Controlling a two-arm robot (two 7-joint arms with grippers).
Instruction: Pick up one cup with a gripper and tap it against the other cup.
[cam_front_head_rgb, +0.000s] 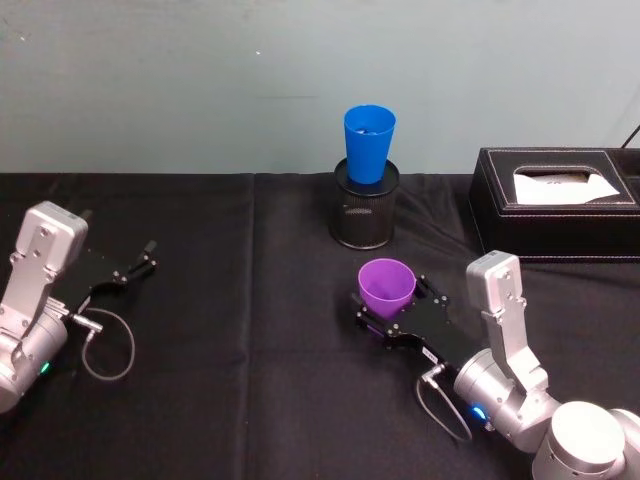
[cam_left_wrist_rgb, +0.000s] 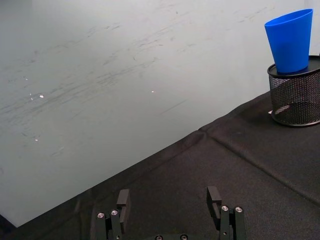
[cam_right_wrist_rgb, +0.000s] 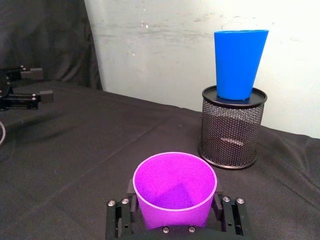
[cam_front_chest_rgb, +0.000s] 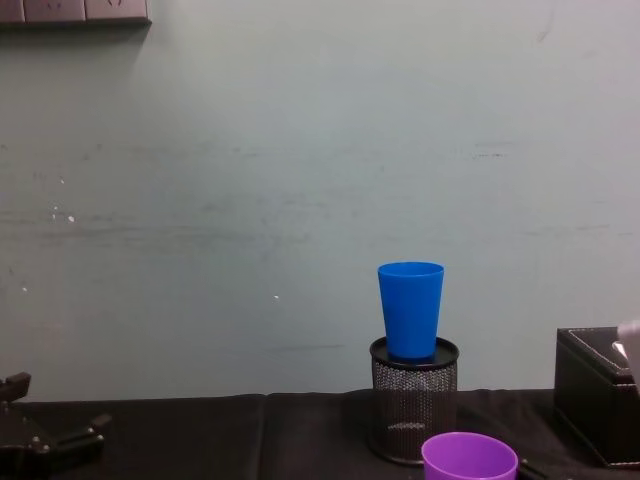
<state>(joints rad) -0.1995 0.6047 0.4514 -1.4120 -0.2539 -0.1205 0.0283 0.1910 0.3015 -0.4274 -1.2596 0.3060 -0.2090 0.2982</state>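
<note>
The purple cup (cam_front_head_rgb: 387, 287) stands upright between the black fingers of my right gripper (cam_front_head_rgb: 389, 303), right of the table's middle. In the right wrist view the fingers (cam_right_wrist_rgb: 121, 216) press both sides of the purple cup (cam_right_wrist_rgb: 175, 190), so the gripper is shut on it. The blue cup (cam_front_head_rgb: 368, 142) sits upright on the closed base of an upturned black mesh pen holder (cam_front_head_rgb: 365, 212) at the back centre, beyond the purple cup and apart from it. From the chest, the blue cup (cam_front_chest_rgb: 410, 309) is seen above the purple rim (cam_front_chest_rgb: 469, 457). My left gripper (cam_front_head_rgb: 140, 262) rests open at the far left, holding nothing.
A black tissue box (cam_front_head_rgb: 555, 205) stands at the back right, close to the right arm. A black cloth (cam_front_head_rgb: 240, 330) covers the table and a pale wall runs behind it. A grey cable (cam_front_head_rgb: 110, 345) loops beside the left arm.
</note>
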